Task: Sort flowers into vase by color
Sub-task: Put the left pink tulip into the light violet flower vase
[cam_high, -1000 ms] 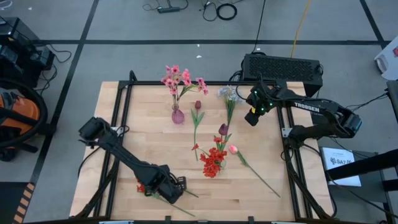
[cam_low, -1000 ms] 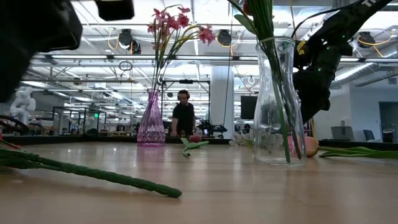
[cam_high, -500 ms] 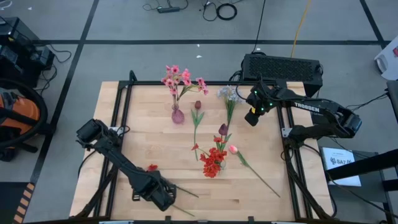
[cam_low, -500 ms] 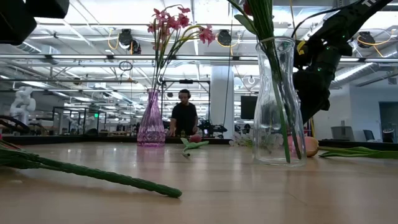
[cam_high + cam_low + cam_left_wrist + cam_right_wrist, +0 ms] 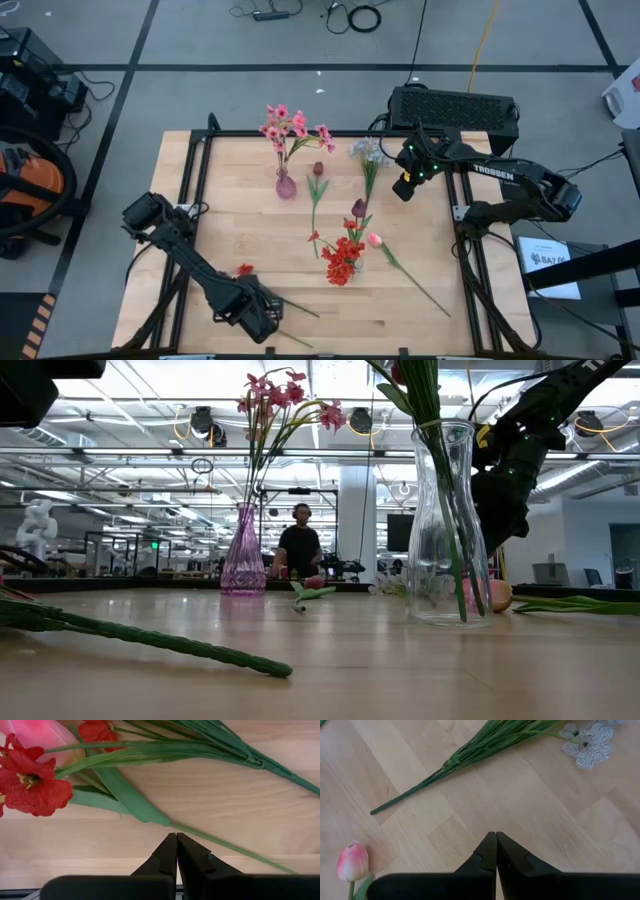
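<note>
A red flower (image 5: 243, 270) lies flat near the table's near edge, its stalk (image 5: 150, 640) running along the wood. My left gripper (image 5: 255, 312) hangs over that stalk, shut (image 5: 176, 836), with the red head (image 5: 30, 785) ahead of it. My right gripper (image 5: 403, 190), also shut (image 5: 496, 835), hovers at the far right beside the pale blue-white sprig (image 5: 370, 152). Pink sprays stand in a purple vase (image 5: 286, 185). Red clusters fill a clear glass vase (image 5: 448, 530). One maroon tulip (image 5: 318, 170) and a pink bud (image 5: 375, 240) lie on the table.
A second maroon tulip (image 5: 358, 208) stands by the clear vase; whether it is in it I cannot tell. The pink bud's stalk (image 5: 425, 295) slants toward the near right corner. A black box (image 5: 455, 105) sits past the far edge. Bare wood lies at the table's left (image 5: 200, 180).
My left gripper has moved toward the table's left and slightly toward the near edge, uncovering the red flower's head. In the low view the arm has moved mostly out of the left of the picture. The flower's stalk has stayed where it lay.
</note>
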Controlling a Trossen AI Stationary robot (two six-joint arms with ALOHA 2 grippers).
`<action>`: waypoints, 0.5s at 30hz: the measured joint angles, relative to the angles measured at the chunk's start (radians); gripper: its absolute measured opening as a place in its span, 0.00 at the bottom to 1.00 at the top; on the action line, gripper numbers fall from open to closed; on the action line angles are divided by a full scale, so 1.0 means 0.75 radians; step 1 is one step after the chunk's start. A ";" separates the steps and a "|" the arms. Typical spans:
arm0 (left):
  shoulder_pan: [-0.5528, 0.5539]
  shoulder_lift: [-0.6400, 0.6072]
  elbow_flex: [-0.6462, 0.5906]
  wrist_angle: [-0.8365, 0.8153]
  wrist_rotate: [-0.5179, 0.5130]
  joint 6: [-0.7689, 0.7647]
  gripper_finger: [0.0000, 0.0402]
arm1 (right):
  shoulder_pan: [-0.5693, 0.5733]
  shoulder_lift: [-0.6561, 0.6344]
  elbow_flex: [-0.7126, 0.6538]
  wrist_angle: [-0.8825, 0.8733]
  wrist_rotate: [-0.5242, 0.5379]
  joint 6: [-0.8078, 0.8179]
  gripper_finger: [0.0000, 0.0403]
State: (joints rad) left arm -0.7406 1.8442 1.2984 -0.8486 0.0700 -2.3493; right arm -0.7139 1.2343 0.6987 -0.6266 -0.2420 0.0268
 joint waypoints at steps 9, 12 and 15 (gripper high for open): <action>0.001 0.013 0.000 -0.004 0.051 -0.033 0.25 | 0.000 0.000 0.000 0.000 0.000 0.009 0.00; -0.009 0.051 -0.001 0.012 0.066 -0.035 0.32 | 0.001 0.000 0.000 0.000 0.000 0.009 0.00; -0.012 0.107 -0.001 0.107 0.092 -0.036 0.35 | 0.001 0.000 0.000 -0.002 0.000 0.009 0.00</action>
State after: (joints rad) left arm -0.7499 1.9246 1.2980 -0.7681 0.1386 -2.3763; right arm -0.7136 1.2343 0.6987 -0.6277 -0.2420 0.0334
